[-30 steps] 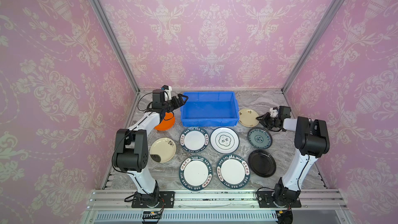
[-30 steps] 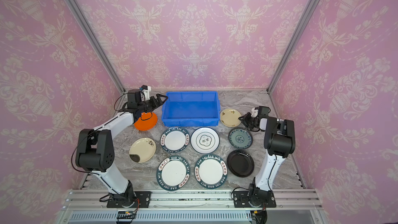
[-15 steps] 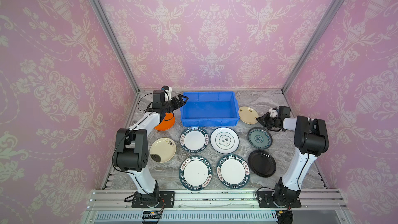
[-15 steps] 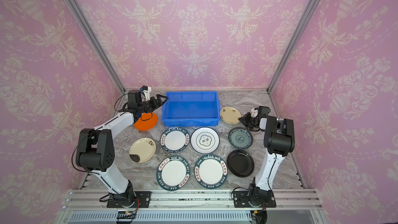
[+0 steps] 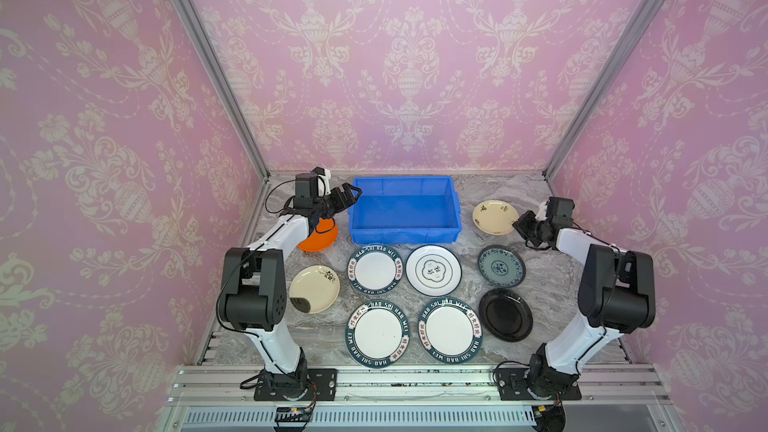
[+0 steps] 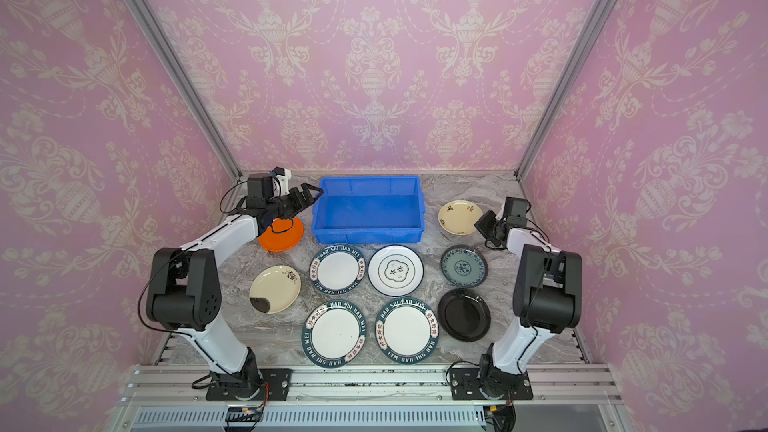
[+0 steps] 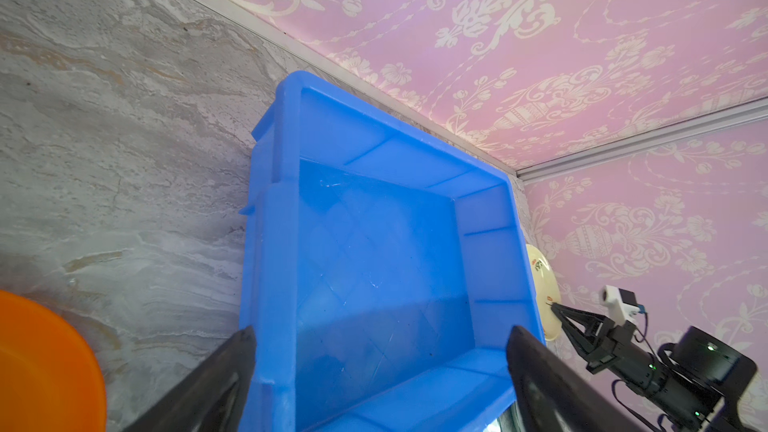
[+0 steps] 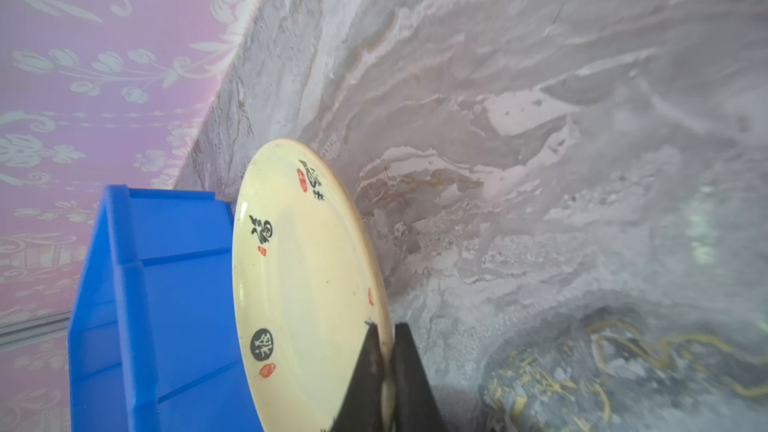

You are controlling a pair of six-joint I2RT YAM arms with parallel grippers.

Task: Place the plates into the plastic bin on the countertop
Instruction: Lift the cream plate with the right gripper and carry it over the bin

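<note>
Right gripper [image 8: 384,328] pinched narrow on rim of cream plate [image 8: 299,268], lower centre of right wrist view. In both top views that plate sits just right of plastic bin [image 5: 405,234], mid-frame at back of countertop [image 5: 552,284]. Left gripper [image 5: 351,196] spread wide, holding nothing, at bin's left edge, above orange plate [image 5: 324,241]. Seven more plates [image 5: 376,272] lie below bin in frame.

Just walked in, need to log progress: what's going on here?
Plates are being loaded into the blue bin, empty so far. The right gripper is shut on the rim of the cream plate beside the bin. The left gripper hangs open at the bin's other end, near the orange plate. The other plates lie on the countertop.
</note>
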